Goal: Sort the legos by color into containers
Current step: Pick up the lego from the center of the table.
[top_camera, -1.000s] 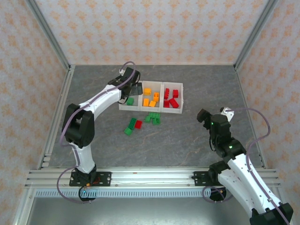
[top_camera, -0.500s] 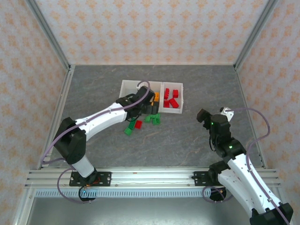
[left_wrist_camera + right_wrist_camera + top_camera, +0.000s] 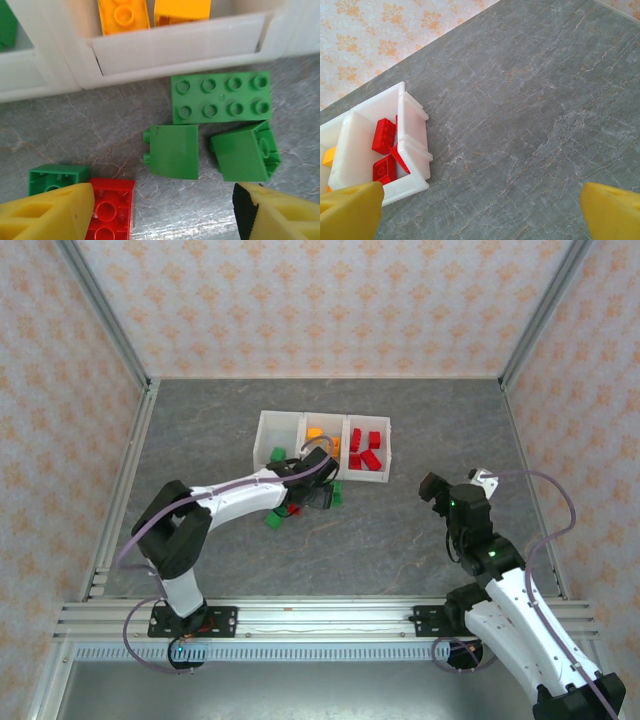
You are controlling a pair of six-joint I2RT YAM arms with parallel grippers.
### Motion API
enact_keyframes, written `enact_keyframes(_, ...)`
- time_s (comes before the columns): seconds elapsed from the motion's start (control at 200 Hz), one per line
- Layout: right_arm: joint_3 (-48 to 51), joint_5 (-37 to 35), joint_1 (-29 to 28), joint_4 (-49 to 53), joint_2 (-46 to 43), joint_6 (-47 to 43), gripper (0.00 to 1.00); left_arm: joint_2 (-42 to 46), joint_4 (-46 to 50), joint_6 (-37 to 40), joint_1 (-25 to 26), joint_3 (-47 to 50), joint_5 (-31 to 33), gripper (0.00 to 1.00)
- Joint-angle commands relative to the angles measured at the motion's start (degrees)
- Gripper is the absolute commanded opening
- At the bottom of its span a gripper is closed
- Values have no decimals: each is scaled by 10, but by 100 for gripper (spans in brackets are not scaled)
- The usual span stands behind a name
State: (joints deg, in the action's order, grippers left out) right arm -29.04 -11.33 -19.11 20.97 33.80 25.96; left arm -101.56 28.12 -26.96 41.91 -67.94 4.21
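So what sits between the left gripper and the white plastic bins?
Left wrist view: four green plastic bricks on grey tabletop, one eight-stud brick nearest the white bin wall.

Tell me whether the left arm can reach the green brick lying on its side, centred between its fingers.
Probably yes: the left gripper hangs open just above the green brick, and nothing covers it, though a tilted green neighbour sits close.

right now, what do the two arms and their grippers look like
The left arm and right arm have white links with black joints, and a thin lilac-grey cable loops along each. The left gripper and right gripper carry chunky yellow fingers; one left finger has a black inner pad.
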Motion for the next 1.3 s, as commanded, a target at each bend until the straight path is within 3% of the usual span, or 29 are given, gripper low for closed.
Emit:
enact_keyframes(0.0,-7,-5,0,-3,-4,6,100,-23,27,12,0,-35,-4,75)
enact_keyframes(0.27,-2,-12,-1,-9,-5,0,100,-74,48,10,-11,-80,11,65)
enact_keyframes(0.576,-2,-15,-1,-6,-6,3,100,-118,55,19,-29,-100,-10,61)
enact_keyframes(0.731,-3,-15,-1,-6,-5,5,100,-125,54,22,-36,-95,-23,53)
enact_keyframes(1.296,-3,-16,-1,-3,-6,12,100,-151,60,26,-44,-89,-38,46)
